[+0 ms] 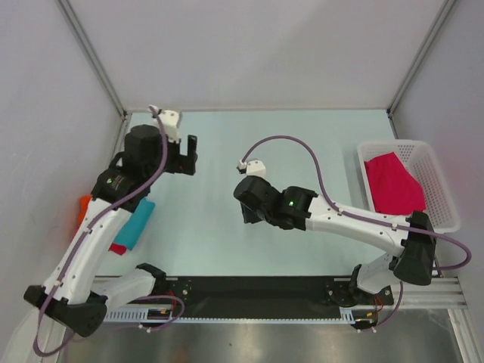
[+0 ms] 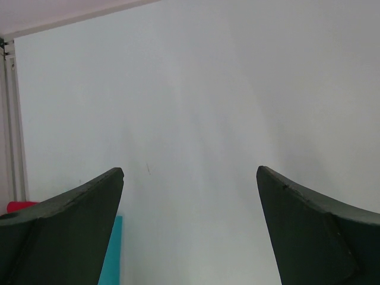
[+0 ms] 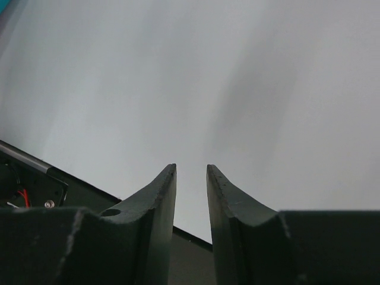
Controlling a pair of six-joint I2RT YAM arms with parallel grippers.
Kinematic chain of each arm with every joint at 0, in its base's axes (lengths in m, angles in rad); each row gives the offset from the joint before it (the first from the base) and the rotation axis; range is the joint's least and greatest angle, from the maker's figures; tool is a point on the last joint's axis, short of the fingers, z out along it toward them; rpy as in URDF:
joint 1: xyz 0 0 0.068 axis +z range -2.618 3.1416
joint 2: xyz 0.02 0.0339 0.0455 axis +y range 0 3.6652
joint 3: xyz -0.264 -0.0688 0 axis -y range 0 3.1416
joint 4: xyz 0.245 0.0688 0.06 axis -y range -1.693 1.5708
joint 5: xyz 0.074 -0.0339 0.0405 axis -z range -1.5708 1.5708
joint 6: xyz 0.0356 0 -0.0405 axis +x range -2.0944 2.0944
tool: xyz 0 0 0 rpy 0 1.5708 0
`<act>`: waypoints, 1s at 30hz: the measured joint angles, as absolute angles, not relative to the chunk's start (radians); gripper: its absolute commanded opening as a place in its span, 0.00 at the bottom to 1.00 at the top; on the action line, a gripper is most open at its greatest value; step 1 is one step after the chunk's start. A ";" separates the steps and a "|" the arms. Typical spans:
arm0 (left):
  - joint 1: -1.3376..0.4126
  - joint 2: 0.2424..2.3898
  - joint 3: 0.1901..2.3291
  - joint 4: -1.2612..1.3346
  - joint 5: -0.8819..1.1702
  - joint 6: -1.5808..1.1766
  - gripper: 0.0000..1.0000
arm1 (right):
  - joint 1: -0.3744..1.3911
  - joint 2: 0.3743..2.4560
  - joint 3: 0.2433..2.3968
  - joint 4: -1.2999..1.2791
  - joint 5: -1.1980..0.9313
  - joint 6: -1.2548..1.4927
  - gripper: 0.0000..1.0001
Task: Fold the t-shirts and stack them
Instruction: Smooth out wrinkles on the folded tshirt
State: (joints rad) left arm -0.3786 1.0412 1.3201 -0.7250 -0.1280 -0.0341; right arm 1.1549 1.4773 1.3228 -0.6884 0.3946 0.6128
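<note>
The pale worktop (image 1: pixel 302 144) carries a white lattice basket (image 1: pixel 437 178) at one side edge. The right arm (image 1: pixel 355 223) reaches from its base near the basket out across the middle of the worktop, away from the basket. The left arm (image 1: pixel 98 219) rises on the side far from the basket.

The magenta-pink t-shirt (image 1: pixel 393 187) lies crumpled inside the basket. Three more shirts lie together at the edge opposite the basket, well apart from it and partly hidden under the left arm. They are the teal t-shirt (image 1: pixel 136 225), the orange t-shirt (image 1: pixel 82 209) farther from the basket, and the dark red t-shirt (image 1: pixel 117 248) showing only a corner.

The left pincer (image 2: pixel 190 172) is spread wide over bare worktop, holding nothing. The right pincer (image 3: pixel 191 167) has its fingers a narrow gap apart with nothing between them.
</note>
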 measured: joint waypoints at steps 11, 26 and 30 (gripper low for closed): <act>-0.694 1.232 1.337 -0.751 -0.458 0.036 1.00 | 1.156 1.483 1.332 -0.724 0.424 0.615 0.34; -0.683 1.269 1.330 -0.750 -0.762 0.150 1.00 | 1.155 1.481 1.319 -0.727 0.430 0.617 0.35; -0.603 1.306 1.306 -0.783 -0.751 0.147 1.00 | 1.148 1.457 1.283 -0.724 0.430 0.617 0.36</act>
State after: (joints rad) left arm -0.6029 1.3060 1.3056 -0.7830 -0.7506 0.1474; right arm 1.1484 1.4570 1.2835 -0.7242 0.4297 0.6174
